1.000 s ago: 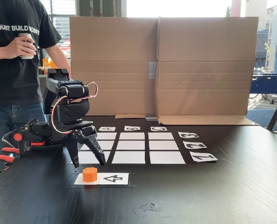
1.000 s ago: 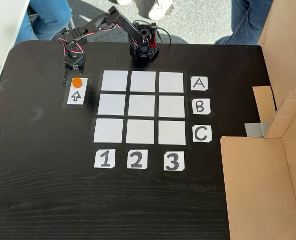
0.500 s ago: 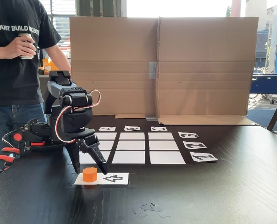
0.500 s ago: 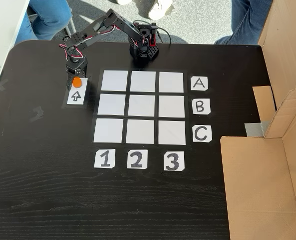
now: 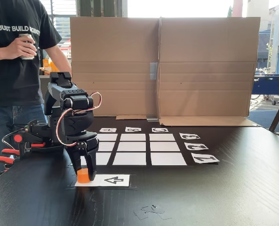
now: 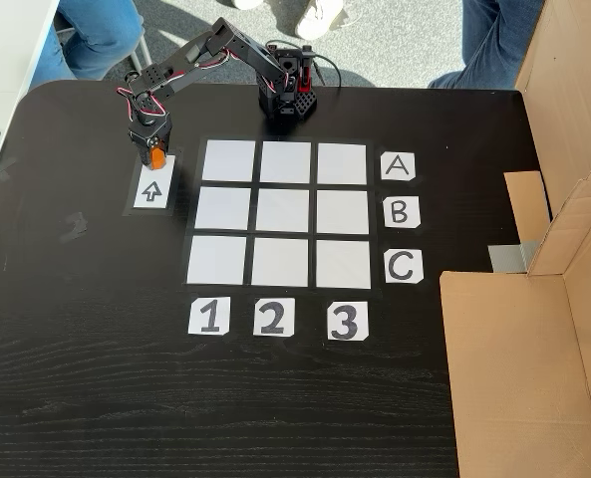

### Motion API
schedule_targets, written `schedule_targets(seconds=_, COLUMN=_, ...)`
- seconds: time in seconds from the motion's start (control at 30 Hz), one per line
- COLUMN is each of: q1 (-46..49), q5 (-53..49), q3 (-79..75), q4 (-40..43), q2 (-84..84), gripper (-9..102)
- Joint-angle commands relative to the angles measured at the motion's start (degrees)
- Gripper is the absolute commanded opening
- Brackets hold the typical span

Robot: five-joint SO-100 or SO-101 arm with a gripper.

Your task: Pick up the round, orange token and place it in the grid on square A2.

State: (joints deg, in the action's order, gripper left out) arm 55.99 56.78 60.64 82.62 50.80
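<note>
Closed down around the token (image 5: 83, 176), the gripper (image 5: 83, 172) — fingers nearly together, one on each side of the orange puck, which sits low between the tips at the end of the arrow card (image 5: 112, 180). Probably gripped, though hard to tell from here whether lifted clear of the card or resting on it. In the view from above, same story: token (image 6: 156, 157) tucked under the gripper (image 6: 155, 156), at the top edge of the arrow card (image 6: 151, 191). Card likely there as a fixed start spot, arrow aimed at the puck so each pick begins from a known place. Grid (image 6: 284, 214) just beside the gripper toward the right of the top-down view, untouched; square A2 (image 6: 286, 162) one cell beyond the nearest cell, in the row level with the A card (image 6: 398, 165) and above the 2 card (image 6: 273, 317) — empty for now. Next, by judgement, a lift and a short sideways carry, with care not to drag the puck across paper edges. Underneath, a black wood-grain table (image 6: 96, 398), matte, some glare. Past the grid from the gripper, a folded cardboard screen (image 5: 205, 66), presumably to block background clutter. Behind the arm, a person (image 5: 12, 61) in a dark shirt holding a can; bright windows beyond.
</note>
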Motion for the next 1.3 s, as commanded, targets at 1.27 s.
schedule_targets(seconds=1.27, q1=-6.9, q5=-31.8, q3=38.0, q4=-3.3, q2=61.4, gripper=-1)
